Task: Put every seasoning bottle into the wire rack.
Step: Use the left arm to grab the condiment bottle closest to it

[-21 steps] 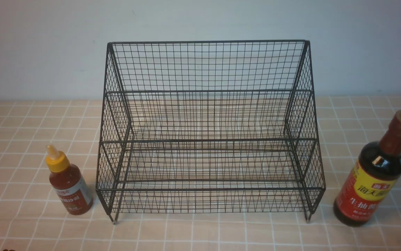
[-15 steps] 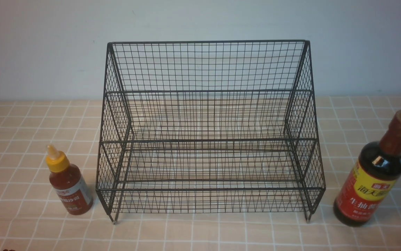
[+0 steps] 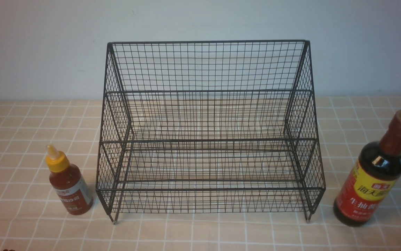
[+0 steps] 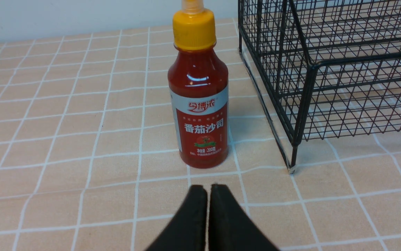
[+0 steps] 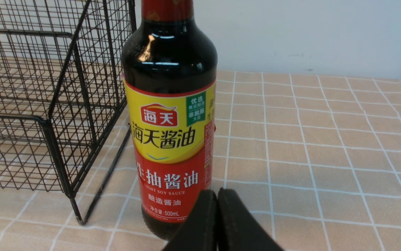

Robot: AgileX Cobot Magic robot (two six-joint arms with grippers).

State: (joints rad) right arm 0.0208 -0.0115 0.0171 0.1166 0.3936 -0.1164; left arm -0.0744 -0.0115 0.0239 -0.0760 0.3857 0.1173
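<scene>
1. Black wire mesh is forming the stepped rack (image 3: 209,140), which is standing on the surface (image 3: 221,233) at the centre of the front view, its tall back panel rising towards twelve o'clock.
2. Red sauce is filling the squeeze bottle (image 3: 70,184), which is standing upright outside the rack, at its eight o'clock, just beside it. A yellow cap (image 4: 194,29) is topping it.
3. Its label (image 4: 203,123) is showing "今博浓" on the pale band, "番茄沙司" beneath, and "净含量:200克" lower down; the smallest print is staying too fine to read.
4. Dark soy sauce is filling the taller bottle (image 3: 371,181), which is standing upright outside the rack, near its four o'clock.
5. Its red-and-yellow label (image 5: 170,153) is carrying the brand "海天", then "海天酱油", "生抽酱油", "LIGHT SOY SAUCE", "酿造酱油" and "净含量:500mL". A green patch (image 5: 196,108) is reading "优选" at its top.
6. The left tool (image 4: 208,190) is pointing towards the squeeze bottle, its tips resting together.
7. The right tool (image 5: 216,193) is likewise keeping its tips together, near the soy bottle in its wrist view.
8. Pale grid lines are crossing the beige surface, and a plain wall (image 3: 200,19) is standing behind the rack.
</scene>
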